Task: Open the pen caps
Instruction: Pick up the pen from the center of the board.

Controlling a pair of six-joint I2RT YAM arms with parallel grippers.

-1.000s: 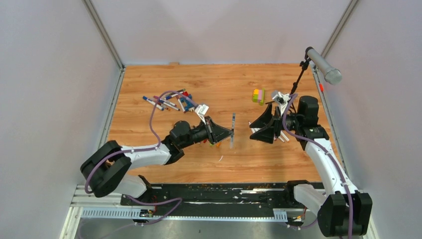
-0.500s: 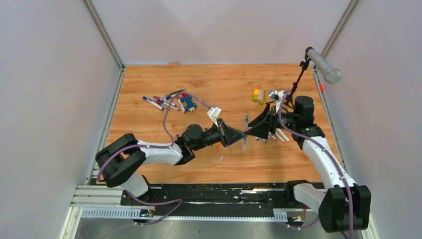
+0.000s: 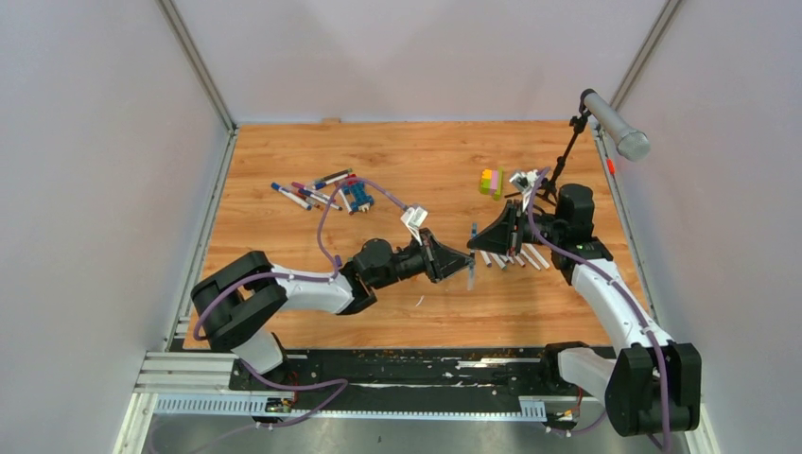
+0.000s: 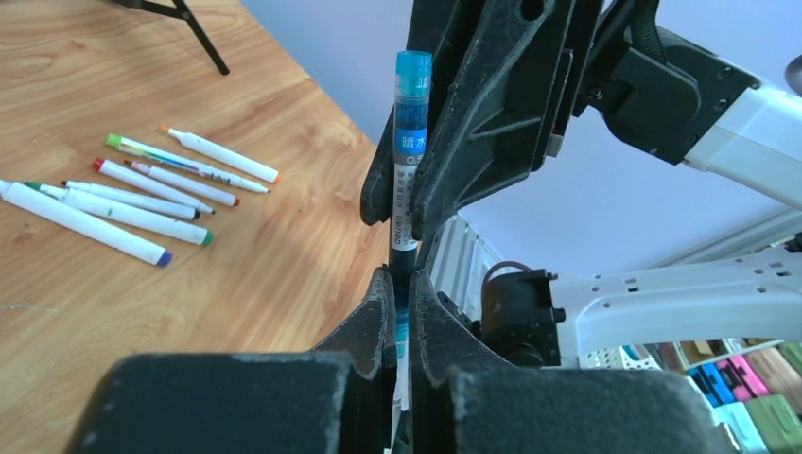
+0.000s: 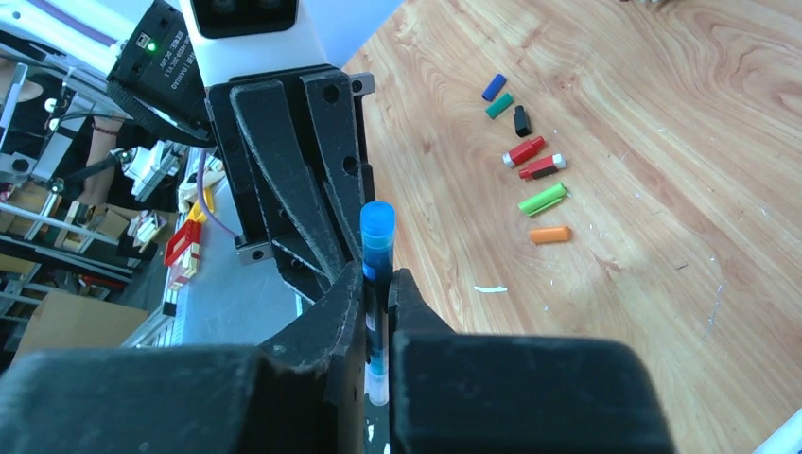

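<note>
The left gripper (image 3: pixel 462 262) is squeezed shut on one end of the blue pen (image 3: pixel 470 252), holding it up off the table (image 3: pixel 378 151) in the middle so it cannot wobble. The right gripper (image 3: pixel 478 242) is pinched shut on the same pen just beside it, likely so the two can tug apart and open it.

i read the table (image 3: pixel 397 151) under the held pen (image 4: pixel 407 189) as wood-grain laminate, smooth with a low sheen. the pen's barrel looks like smooth see-through plastic with a printed label, and its blue end is translucent and glossy. the left gripper (image 4: pixel 399 279) and right gripper (image 5: pixel 378 276) on it are matt black plastic, faintly grainy. the loose caps (image 5: pixel 525 151) beyond it look like shiny coloured plastic to me.
</note>
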